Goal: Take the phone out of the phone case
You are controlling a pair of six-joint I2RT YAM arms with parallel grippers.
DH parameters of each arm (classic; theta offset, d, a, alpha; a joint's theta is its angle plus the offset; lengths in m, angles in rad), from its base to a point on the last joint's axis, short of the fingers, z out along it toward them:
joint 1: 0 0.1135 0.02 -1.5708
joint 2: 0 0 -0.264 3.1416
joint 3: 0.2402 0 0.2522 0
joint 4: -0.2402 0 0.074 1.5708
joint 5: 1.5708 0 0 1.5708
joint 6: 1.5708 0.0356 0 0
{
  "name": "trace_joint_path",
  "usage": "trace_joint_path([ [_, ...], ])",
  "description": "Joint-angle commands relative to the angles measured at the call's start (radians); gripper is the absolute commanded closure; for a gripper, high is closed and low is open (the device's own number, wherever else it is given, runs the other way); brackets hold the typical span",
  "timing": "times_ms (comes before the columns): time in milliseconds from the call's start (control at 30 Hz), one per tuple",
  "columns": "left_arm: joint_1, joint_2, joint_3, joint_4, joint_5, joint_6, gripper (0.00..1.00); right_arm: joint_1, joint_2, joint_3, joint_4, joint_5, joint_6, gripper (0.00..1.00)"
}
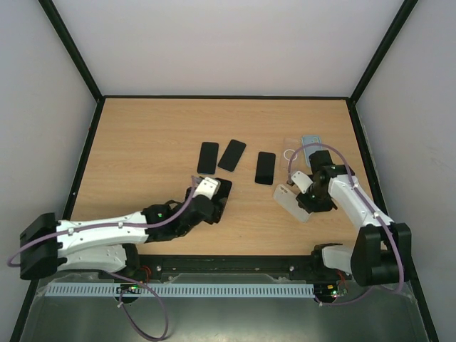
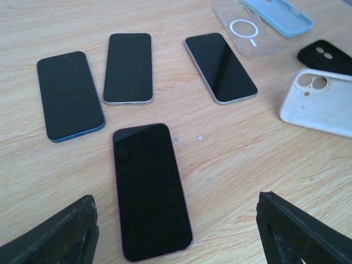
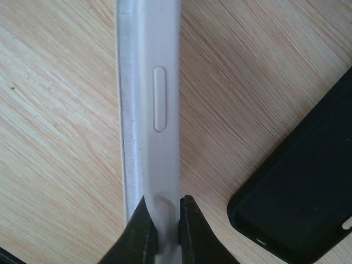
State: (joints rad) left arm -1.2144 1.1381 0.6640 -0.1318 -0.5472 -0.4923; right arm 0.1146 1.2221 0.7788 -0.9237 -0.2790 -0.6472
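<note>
**Left wrist view: phone bare on the desk, white case pinched apart from it**

Judged from how things lie, the removal itself looks done. The pink-edged phone [image 2: 151, 190] rests flat and screen up on the desk [image 2: 247, 154], in the gap between the left fingers [image 2: 60, 234] and reaching beyond their tips, with no case round it. Those fingers stand wide apart, clear of the phone on both sides, and grip nothing.

The right fingers [image 3: 144, 231] are pinched tight on the side wall of the white case [image 3: 157, 110], which runs straight away from their tips. Whether it is lifted off the desk cannot be told. No phone shows in it, and its camera cut-outs look open from the left wrist, so I take it to be empty.

The other cases hold nothing that can be seen:
- the black case [image 3: 302, 187], just right of the right fingers
- the clear case [image 2: 245, 27], far beyond the left fingers to the right
- the blue case [image 2: 278, 15], just past the clear one

Farther beyond the left fingers lie a blue phone [image 2: 69, 94], a middle phone [image 2: 128, 67] and a silver-edged phone [image 2: 220, 67], all uncased.

What seems left is only to let go of the white case.
</note>
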Motion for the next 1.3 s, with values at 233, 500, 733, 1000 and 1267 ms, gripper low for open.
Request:
trace_joint_path([
  [233,0.163,-0.227,0.007,-0.127,0.048,-0.016,0.10,-0.075,0.114,0.014,0.021,-0.076,-0.069,0.30],
  [500,0.261,-0.265,0.169,-0.348,-0.026,0.023,0.02,-0.089,-0.022,0.070,0.071,-0.057,-0.023,0.25],
  [733,0.337,-0.266,0.212,-0.362,-0.134,0.098,0.00,-0.089,-0.122,0.156,0.211,-0.082,0.150,0.24],
  [1000,0.501,-0.276,0.203,-0.285,-0.093,0.154,0.00,-0.089,-0.298,0.049,0.639,-0.106,0.590,0.02],
  [1267,0.612,-0.324,0.067,-0.185,0.081,0.196,0.00,-0.089,-0.404,-0.130,0.880,-0.030,0.924,0.03],
])
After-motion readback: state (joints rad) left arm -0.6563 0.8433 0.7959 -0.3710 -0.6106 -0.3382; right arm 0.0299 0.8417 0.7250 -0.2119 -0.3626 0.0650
